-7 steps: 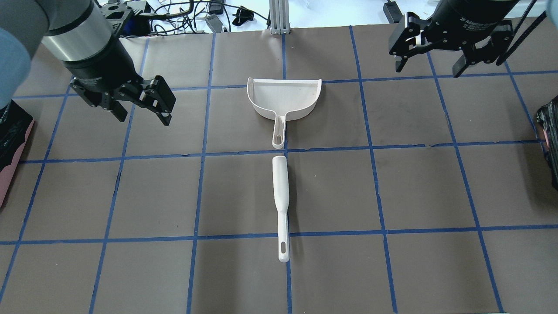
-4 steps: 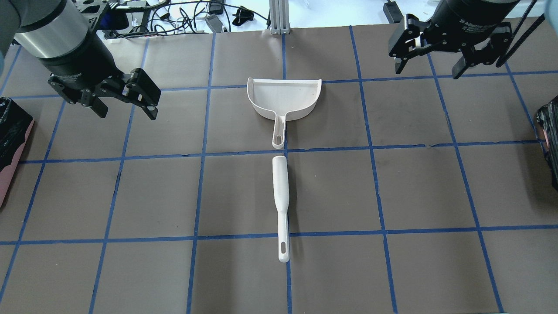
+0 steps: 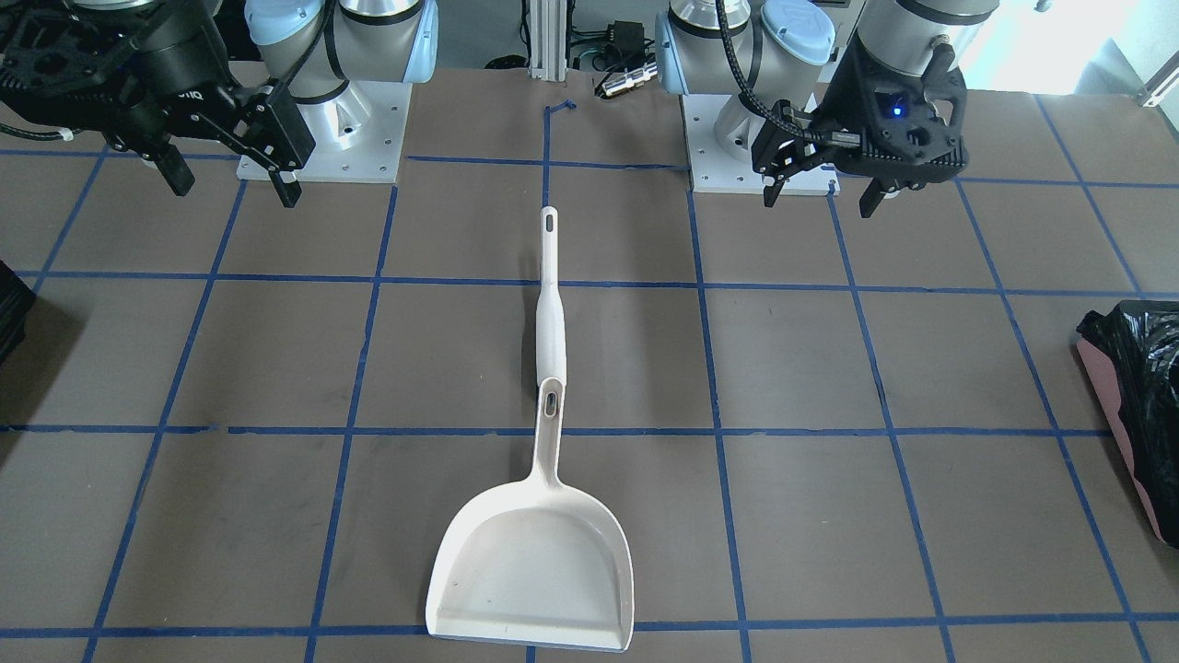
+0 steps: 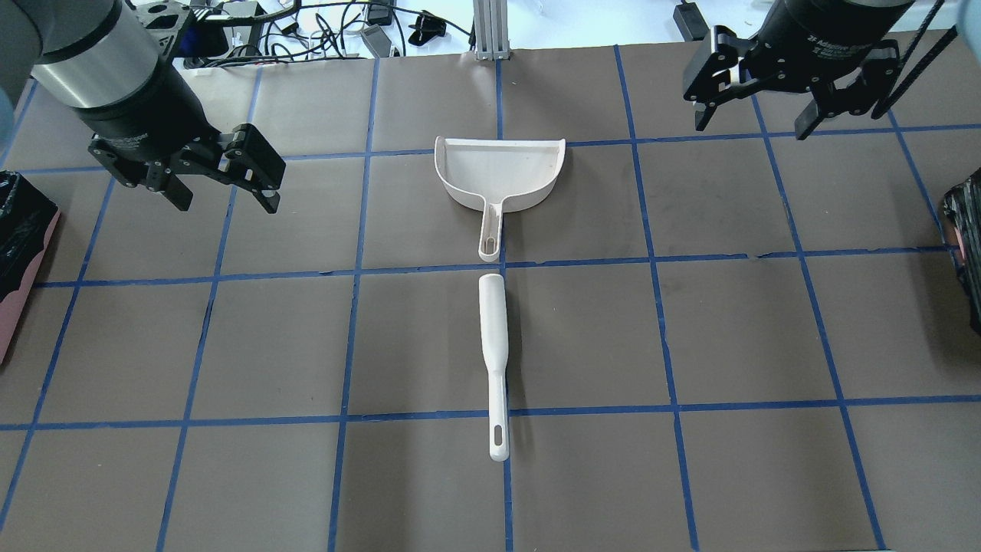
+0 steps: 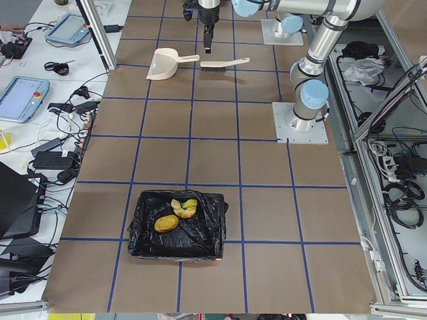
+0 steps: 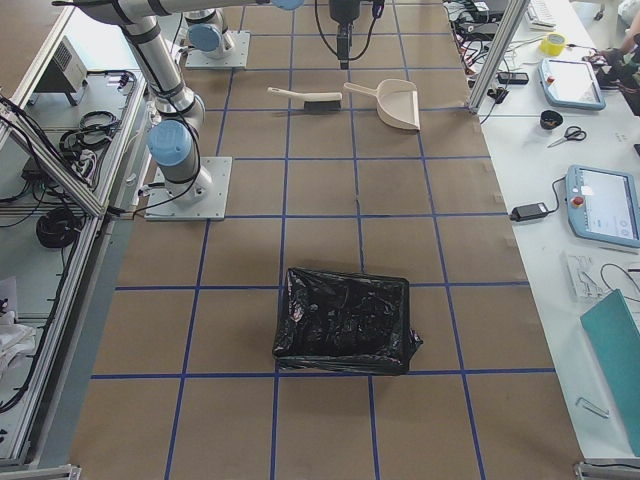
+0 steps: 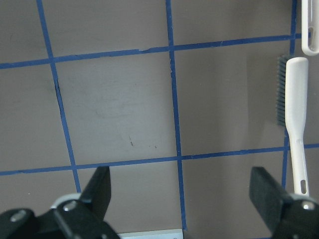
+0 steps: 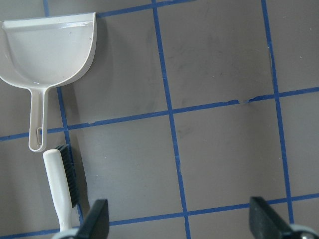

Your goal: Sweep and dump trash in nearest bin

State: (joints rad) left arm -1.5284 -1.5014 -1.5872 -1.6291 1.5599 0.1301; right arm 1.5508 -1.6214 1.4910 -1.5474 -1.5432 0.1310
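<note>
The trash lies inside the bin, on its black bag: a golden-brown lump and a pale peel with a yellow-green wedge. This bin's pink side shows at the table's left edge and in the front-facing view. My left gripper hangs open and empty above the table at the far left, right of that bin; it also shows in the front-facing view. My right gripper is open and empty at the far right.
A white dustpan lies at the table's middle, its handle pointing at a white brush in line with it. A second black-bagged bin stands at the right edge. Cables lie beyond the far edge.
My left gripper has moved left and a little toward the far edge, staying open and empty. The right gripper, dustpan and brush have not moved.
</note>
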